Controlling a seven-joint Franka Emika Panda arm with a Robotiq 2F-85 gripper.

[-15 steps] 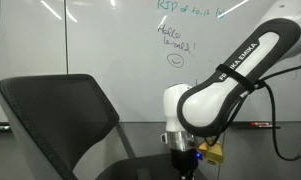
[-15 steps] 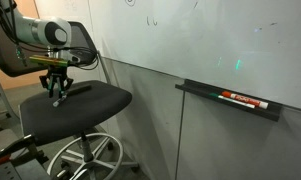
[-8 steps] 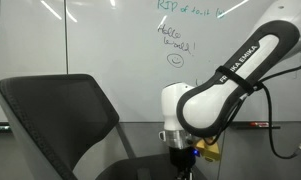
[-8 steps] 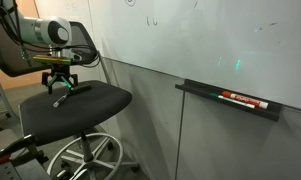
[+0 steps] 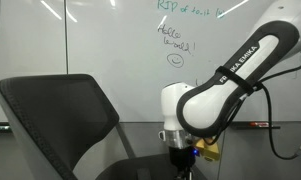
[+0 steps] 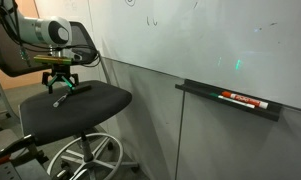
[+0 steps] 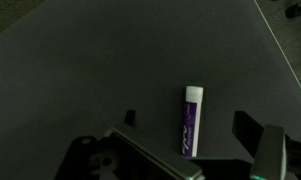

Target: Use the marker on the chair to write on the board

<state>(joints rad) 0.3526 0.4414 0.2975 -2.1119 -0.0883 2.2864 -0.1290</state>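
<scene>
The marker [image 7: 191, 120], a short stick with a purple body and a white end, lies flat on the chair's dark seat [image 7: 80, 70]. My gripper [image 7: 188, 124] hovers just above it, open, with one dark finger [image 7: 130, 117] on each side and neither touching it. In an exterior view the gripper [image 6: 58, 88] hangs over the seat [image 6: 95, 97] with the marker [image 6: 59, 101] lying below it. The board [image 5: 110, 40] with green handwriting and a smiley stands behind the chair's backrest [image 5: 55, 110].
A grey rail [image 6: 230, 100] under the board [image 6: 220, 35] holds a red-and-white marker-like item [image 6: 245, 99]. The chair's wheeled base [image 6: 85, 160] stands on the floor. My white arm [image 5: 230, 80] arches down in front of the board.
The jaws have opened and let go of the marker, which now lies loose on the seat. The gripper has risen slightly above it.
</scene>
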